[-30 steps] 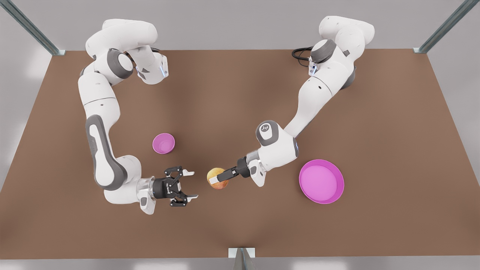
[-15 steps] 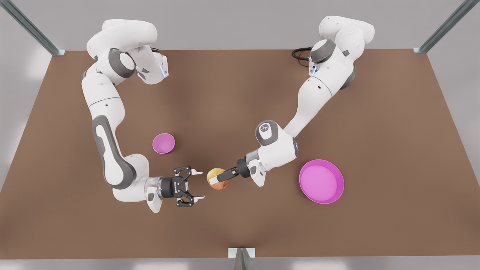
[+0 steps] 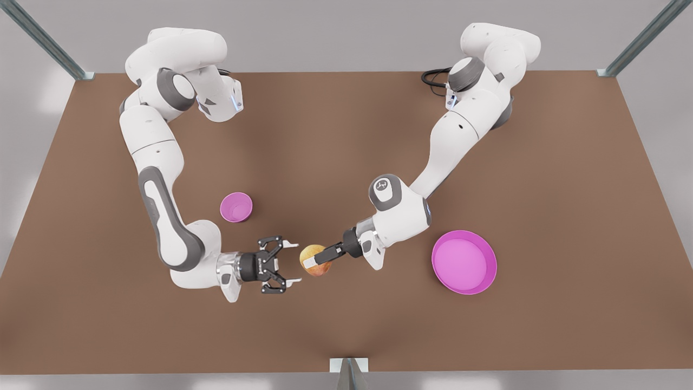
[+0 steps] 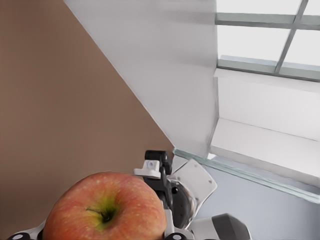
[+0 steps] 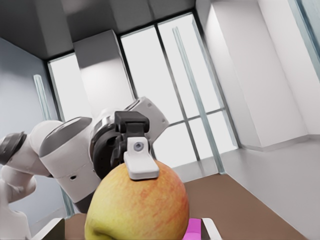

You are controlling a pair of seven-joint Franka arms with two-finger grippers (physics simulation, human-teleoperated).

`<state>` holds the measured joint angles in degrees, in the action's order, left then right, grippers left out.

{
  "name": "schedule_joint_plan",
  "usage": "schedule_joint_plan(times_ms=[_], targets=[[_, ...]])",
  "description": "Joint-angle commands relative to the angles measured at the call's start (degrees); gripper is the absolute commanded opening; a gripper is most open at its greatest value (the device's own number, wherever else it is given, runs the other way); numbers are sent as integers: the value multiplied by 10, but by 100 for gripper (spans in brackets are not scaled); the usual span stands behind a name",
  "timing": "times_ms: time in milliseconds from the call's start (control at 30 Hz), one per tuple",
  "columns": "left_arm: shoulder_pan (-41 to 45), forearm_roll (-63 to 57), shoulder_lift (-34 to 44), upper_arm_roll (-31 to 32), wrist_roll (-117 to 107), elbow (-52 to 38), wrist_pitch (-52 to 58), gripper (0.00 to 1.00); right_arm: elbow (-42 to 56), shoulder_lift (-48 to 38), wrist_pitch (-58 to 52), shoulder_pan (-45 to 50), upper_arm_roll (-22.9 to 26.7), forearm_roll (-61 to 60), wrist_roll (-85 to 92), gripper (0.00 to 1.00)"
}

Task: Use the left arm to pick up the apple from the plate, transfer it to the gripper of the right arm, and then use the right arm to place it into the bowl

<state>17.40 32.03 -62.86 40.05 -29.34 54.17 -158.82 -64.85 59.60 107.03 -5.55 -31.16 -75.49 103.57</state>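
Currently the left gripper (image 3: 315, 261) is clenched on the apple (image 3: 315, 259), holding it mid-air above the table (image 3: 346, 135), btwn bowl (image 3: 236, 207) and plate (image 3: 464, 262), stem side facing the partner for handover. Right gripper (image 3: 291, 263) is spread wide, fingertips just beside the fruit w/o contact, aligned to close across the free sides. Plate sits vacant; bowl awaits.

Brown table (image 3: 346, 130) bearing bowl (image 3: 236, 207), plate (image 3: 464, 262)

A simulated lab cell: bare brown table (image 3: 335, 135), metal frame posts (image 3: 48, 46), blank white walls, tall windows (image 5: 150, 90).
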Motion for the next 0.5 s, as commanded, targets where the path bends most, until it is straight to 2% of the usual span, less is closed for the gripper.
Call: schedule_joint_plan(times_ms=[0,467], targets=[[0,1,1,0,7,0,0,89,0,-1,3,3,-1,0,40,100],[0,1,1,0,7,0,0,90,4,-1,27,20,-7,0,34,100]])
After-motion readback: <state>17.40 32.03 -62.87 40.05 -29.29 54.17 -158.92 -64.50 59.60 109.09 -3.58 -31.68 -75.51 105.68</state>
